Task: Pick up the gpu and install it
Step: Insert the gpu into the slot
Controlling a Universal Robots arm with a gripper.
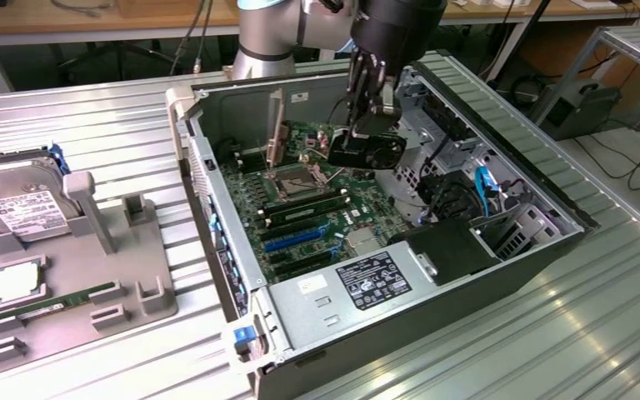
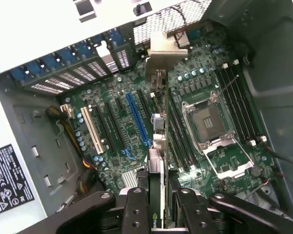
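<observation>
Open room over motherboard (image 2: pixel 185 87) — drive cage (image 1: pixel 445 137), cables (image 1: pixel 482 183) seemingly close alongside

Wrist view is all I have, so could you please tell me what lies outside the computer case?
Observer: A grey tray sits on the table beside the case, on the exterior view's left.
Operator: Thank you. What does it carry?
Observer: A silver hard drive with a white label and a slim green memory stick.
Operator: And the broad face of the gpu?
Observer: It carries what looks like a round fan, below the hand.
</observation>
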